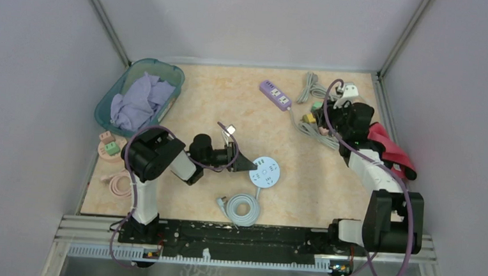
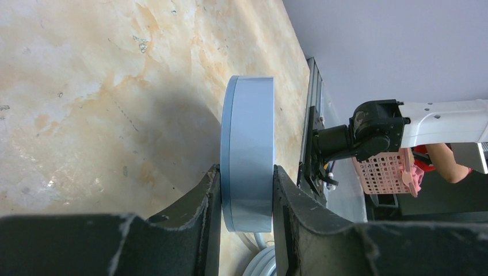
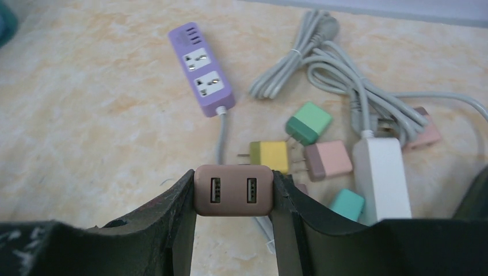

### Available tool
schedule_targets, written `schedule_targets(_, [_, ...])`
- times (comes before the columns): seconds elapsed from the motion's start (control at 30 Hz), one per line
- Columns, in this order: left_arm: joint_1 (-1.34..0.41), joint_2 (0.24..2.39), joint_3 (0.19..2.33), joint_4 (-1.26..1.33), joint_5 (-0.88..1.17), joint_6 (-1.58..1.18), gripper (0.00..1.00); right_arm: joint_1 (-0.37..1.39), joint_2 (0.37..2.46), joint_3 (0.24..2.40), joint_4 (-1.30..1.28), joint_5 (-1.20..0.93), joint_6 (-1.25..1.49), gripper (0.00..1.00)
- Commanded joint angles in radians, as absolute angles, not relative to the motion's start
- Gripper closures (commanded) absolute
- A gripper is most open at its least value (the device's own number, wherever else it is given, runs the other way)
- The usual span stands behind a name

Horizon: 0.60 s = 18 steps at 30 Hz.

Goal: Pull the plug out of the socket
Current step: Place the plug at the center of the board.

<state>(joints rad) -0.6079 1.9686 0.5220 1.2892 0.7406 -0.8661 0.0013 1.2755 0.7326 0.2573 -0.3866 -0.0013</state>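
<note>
- The left gripper (image 2: 247, 192) is closed on the round blue socket (image 2: 247, 138), pinching the disc across its thickness; one finger (image 2: 198, 207) presses each flat face.
- In the top view the socket's pale face (image 1: 265, 172) sits just past the left fingertips, and a coiled grey cable (image 1: 243, 208) lies on the table (image 1: 193, 96) nearer the arm bases.
- The right gripper (image 3: 233, 184) clamps a brown plug (image 3: 233, 198) by its short sides, with its two USB ports facing the wrist camera; its prongs are hidden.
- The plug is well apart from the round socket.
- Just beyond the right fingertips lie a yellow adapter (image 3: 270, 155), a pink adapter (image 3: 328, 160) and a green adapter (image 3: 309, 122).
- Farther ahead and to the left lies a purple power strip (image 3: 202, 69); ahead and to the right, a bundle of grey cord (image 3: 322, 57).
</note>
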Motion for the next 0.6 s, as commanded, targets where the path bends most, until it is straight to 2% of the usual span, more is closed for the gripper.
schedule_targets(0.0, [-0.600, 1.939, 0.513, 1.374, 0.727, -0.829, 1.00, -0.003, 1.314, 0.744, 0.353, -0.130, 0.109, 0.87])
schedule_targets(0.23, [-0.600, 1.944, 0.508, 1.384, 0.729, -0.831, 1.00, -0.004, 1.406, 0.805, 0.300, -0.001, 0.163, 0.77])
schedule_targets(0.57, [-0.599, 1.944, 0.499, 1.395, 0.729, -0.833, 1.00, -0.004, 1.480, 0.840, 0.270, -0.001, 0.164, 0.68])
